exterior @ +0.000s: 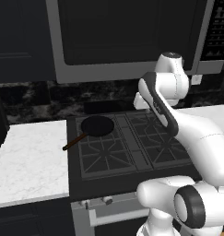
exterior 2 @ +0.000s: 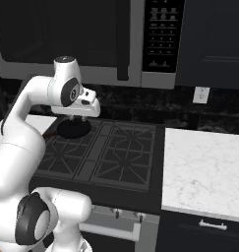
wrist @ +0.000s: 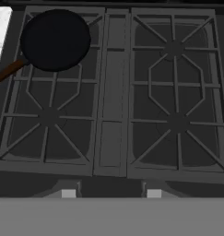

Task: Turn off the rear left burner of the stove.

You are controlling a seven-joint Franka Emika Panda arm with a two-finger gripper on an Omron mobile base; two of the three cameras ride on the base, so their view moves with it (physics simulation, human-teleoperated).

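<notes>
Arm's up over the stove [exterior: 132, 147], looking straight down; can't tell how the claw stands. Rear left burner [wrist: 88, 44] sits at eleven o'clock in the hand view, black pan [wrist: 55, 39] on it.

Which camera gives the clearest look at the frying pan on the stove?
The hand view: the frying pan is seen from above, whole and unobstructed on the rear left burner, its brown handle running out to the left. The left base view shows it smaller. In the right base view the arm hides part of it.
</notes>
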